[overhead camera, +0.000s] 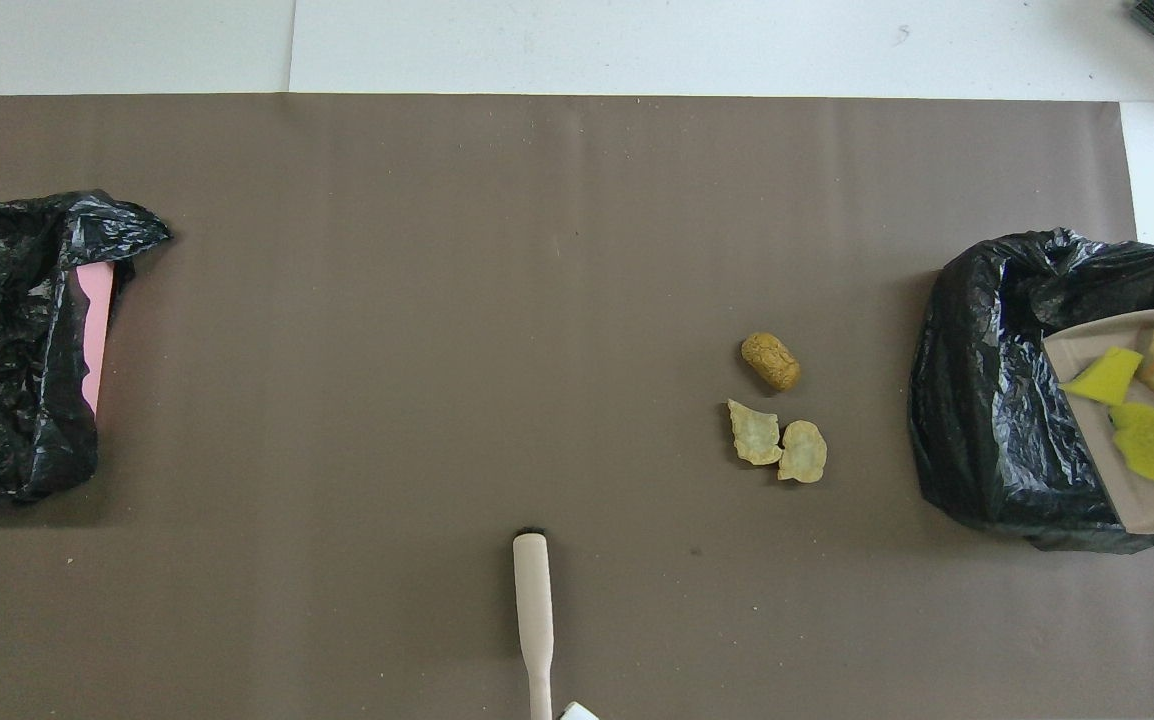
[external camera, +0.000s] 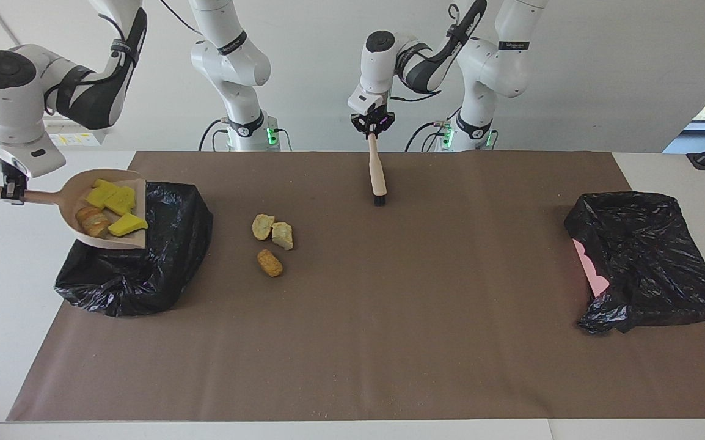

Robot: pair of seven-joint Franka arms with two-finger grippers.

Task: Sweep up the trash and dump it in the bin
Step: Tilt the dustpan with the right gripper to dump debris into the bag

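1. The left gripper (external camera: 372, 125) hangs over the edge of the brown mat (external camera: 389, 305) closest to the robots, about midway along the table. Its fingers are clamped on the top of a brush (external camera: 377, 174), which is held nearly flat just over the mat with its black bristles pointing away from the robots; whether the bristles touch it I cannot tell.
2. The right gripper (external camera: 14, 189) is up at the right arm's end of the table, closed on the wooden handle of a dustpan (external camera: 74, 205). The pan is held over the open mouth of a black-bagged bin (external camera: 157, 256), tilted, with its flat lip toward the bin's middle.
3. Four pieces of trash lie in the pan: three yellow pieces (external camera: 114, 201) and one orange-brown chunk (external camera: 93, 221) just beside them, toward the handle end.
4. Three more chunks lie on the mat, between the brush and that bin and farther from the robots than the brush. Two pale tan chunks (external camera: 273, 231) touch each other.
5. A darker brown chunk (external camera: 270, 262) lies just beside the pair, a little farther from the robots.
6. A second bin (external camera: 646, 256), also lined with a black bag, stands at the left arm's end of the mat, well apart from the trash. A strip of its pink wall (overhead camera: 94, 330) shows where the bag has slipped.
7. Fine crumbs speckle the mat.
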